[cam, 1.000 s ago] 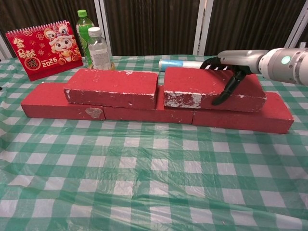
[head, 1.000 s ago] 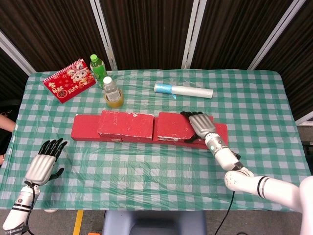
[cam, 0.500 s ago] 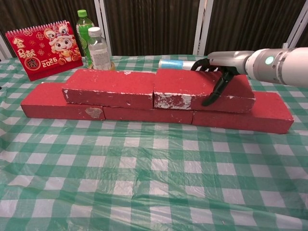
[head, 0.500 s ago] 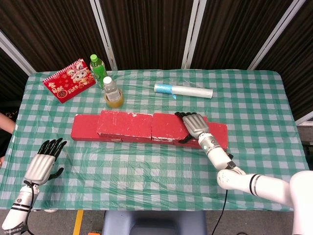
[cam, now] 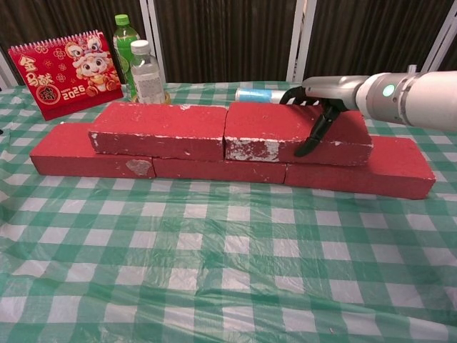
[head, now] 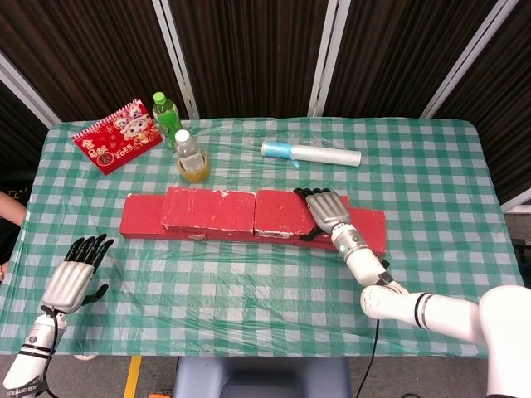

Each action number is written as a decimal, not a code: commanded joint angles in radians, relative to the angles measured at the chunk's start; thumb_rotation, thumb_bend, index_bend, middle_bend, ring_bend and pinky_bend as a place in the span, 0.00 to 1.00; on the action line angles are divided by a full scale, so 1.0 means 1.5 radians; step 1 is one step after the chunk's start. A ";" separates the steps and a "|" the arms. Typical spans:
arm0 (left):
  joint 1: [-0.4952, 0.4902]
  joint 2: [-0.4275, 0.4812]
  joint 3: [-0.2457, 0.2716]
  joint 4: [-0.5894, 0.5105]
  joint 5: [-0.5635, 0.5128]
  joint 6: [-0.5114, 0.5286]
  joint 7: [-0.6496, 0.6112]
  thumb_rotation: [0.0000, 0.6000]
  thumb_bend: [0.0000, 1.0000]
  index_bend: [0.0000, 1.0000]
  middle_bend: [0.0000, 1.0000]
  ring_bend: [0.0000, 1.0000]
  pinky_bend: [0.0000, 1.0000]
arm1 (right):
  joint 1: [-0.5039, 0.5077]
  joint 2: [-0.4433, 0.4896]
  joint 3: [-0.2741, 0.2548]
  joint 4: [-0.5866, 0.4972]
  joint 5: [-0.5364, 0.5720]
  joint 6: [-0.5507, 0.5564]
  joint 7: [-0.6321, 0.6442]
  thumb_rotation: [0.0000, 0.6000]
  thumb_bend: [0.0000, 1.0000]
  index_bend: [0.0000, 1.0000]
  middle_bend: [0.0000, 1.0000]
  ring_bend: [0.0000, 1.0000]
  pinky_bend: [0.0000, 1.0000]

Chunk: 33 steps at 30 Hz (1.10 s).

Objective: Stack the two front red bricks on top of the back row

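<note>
A row of red bricks (head: 139, 222) (cam: 70, 154) lies across the middle of the table. On it rest two more red bricks, end to end: the left one (head: 207, 210) (cam: 161, 128) and the right one (head: 279, 212) (cam: 265, 130), their ends touching. My right hand (head: 325, 212) (cam: 315, 108) grips the right top brick at its right end, fingers over the back edge and thumb down the front face. Low at the left edge of the head view, off the table, my left hand (head: 76, 279) hangs with fingers spread, holding nothing.
At the back left stand a red calendar (head: 116, 135) (cam: 57, 71), a green bottle (head: 166, 116) (cam: 125, 39) and a clear bottle (head: 189, 153) (cam: 146, 71). A white and blue roll (head: 311, 152) (cam: 257, 94) lies behind the bricks. Checked cloth covers the table in front.
My right hand has slid the right top brick leftward along the row, closing the gap until it meets the left top brick. The left hand has stayed put.
</note>
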<state>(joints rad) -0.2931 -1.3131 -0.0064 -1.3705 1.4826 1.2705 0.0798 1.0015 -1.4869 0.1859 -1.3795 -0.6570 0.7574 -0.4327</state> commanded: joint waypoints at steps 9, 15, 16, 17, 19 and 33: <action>-0.002 -0.002 0.001 0.002 0.000 -0.007 0.000 1.00 0.29 0.00 0.03 0.00 0.06 | 0.004 0.001 -0.005 -0.001 0.003 -0.002 0.004 1.00 0.14 0.47 0.36 0.30 0.41; -0.003 -0.001 0.001 0.001 0.001 -0.008 -0.002 1.00 0.29 0.00 0.03 0.00 0.06 | 0.008 0.003 -0.010 -0.004 0.007 -0.005 0.004 1.00 0.14 0.33 0.35 0.26 0.38; -0.003 -0.001 0.001 0.001 0.001 -0.008 -0.002 1.00 0.29 0.00 0.03 0.00 0.06 | 0.008 0.003 -0.011 -0.004 0.008 -0.004 0.003 1.00 0.14 0.30 0.33 0.25 0.37; -0.003 -0.001 0.001 0.001 0.001 -0.008 -0.002 1.00 0.29 0.00 0.03 0.00 0.06 | 0.009 0.003 -0.012 -0.005 0.009 -0.005 0.002 1.00 0.14 0.28 0.32 0.23 0.37; -0.003 -0.001 0.001 0.001 0.002 -0.008 -0.003 1.00 0.29 0.00 0.03 0.00 0.06 | 0.010 0.004 -0.013 -0.006 0.013 -0.005 0.001 1.00 0.14 0.21 0.27 0.19 0.36; -0.003 -0.001 0.002 0.000 0.003 -0.010 -0.003 1.00 0.29 0.00 0.04 0.00 0.06 | 0.014 0.005 -0.016 -0.008 0.021 -0.005 0.007 1.00 0.14 0.01 0.14 0.08 0.31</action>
<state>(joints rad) -0.2977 -1.3148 -0.0035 -1.3702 1.4871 1.2561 0.0754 1.0225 -1.4798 0.1627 -1.3919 -0.6262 0.7501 -0.4220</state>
